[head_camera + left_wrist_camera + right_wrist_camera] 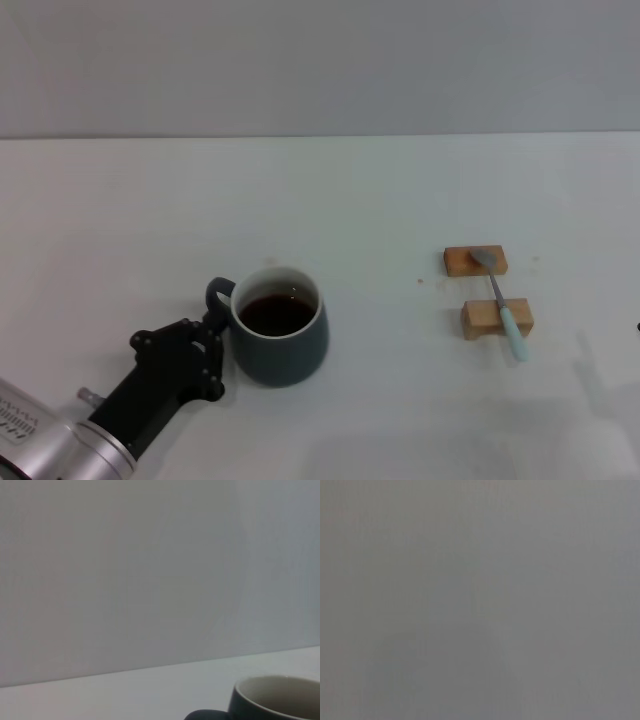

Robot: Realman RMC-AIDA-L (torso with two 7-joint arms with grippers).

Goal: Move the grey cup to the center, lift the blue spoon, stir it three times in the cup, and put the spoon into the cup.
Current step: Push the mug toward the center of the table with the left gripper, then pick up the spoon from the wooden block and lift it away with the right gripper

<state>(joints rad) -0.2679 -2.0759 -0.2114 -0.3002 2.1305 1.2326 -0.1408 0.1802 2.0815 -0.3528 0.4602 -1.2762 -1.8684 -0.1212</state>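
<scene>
Rounded slate-grey ceramic grey cup (280,327) holding dark liquid, left claw (212,335) at its loop handle, fingers closed, blue spoon (500,301) bridging 2 wooden blocks (476,261), matte white counter (380,200), plain grey wall (320,60).

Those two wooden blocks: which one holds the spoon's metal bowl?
The farther block, nearer the wall, carries the blue spoon's bowl; the nearer block supports its handle.

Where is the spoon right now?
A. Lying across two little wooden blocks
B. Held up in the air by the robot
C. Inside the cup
A: the blue spoon lies across the two wooden blocks, well to the right of the grey cup, with no gripper near it.
</scene>
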